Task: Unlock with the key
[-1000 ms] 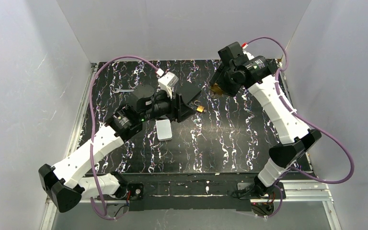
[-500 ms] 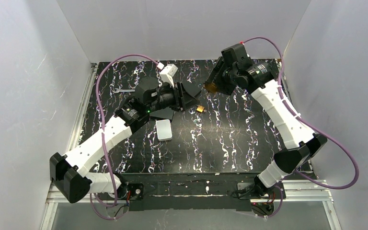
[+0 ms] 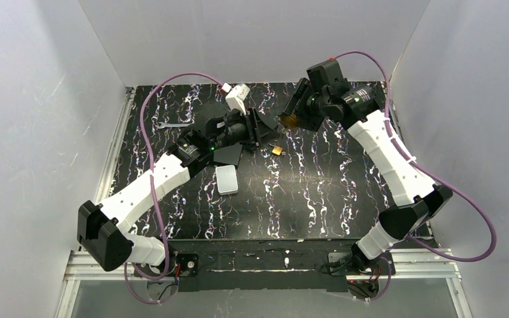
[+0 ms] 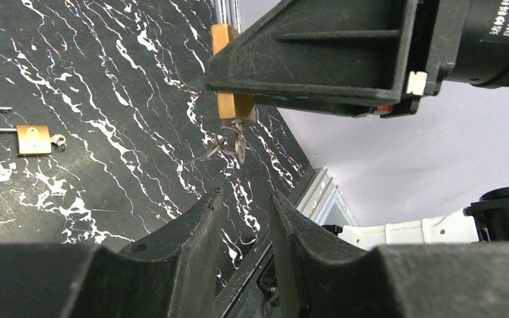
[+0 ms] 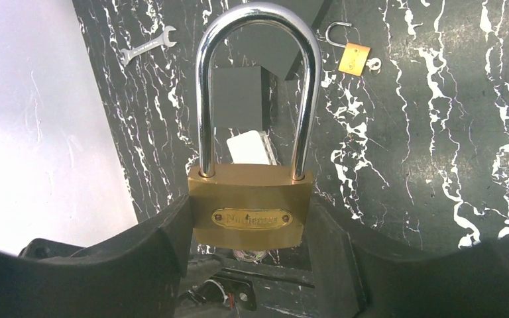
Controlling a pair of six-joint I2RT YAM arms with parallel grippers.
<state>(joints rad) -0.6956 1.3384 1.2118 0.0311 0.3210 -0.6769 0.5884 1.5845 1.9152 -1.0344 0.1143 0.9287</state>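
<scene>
1. Brass padlock (image 5: 252, 215) sits clamped in the right gripper (image 5: 250, 232), held aloft so its key (image 4: 230, 142) dangles within reach.
2. Left gripper (image 4: 246, 197), jaws narrowly apart and empty, faces that key.

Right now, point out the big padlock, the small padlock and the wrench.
big padlock (image 5: 252, 193), right wrist view, on its brass body.
small padlock (image 5: 354, 59), right wrist view, on its brass body.
wrench (image 5: 147, 46), right wrist view, on its shank.
</scene>
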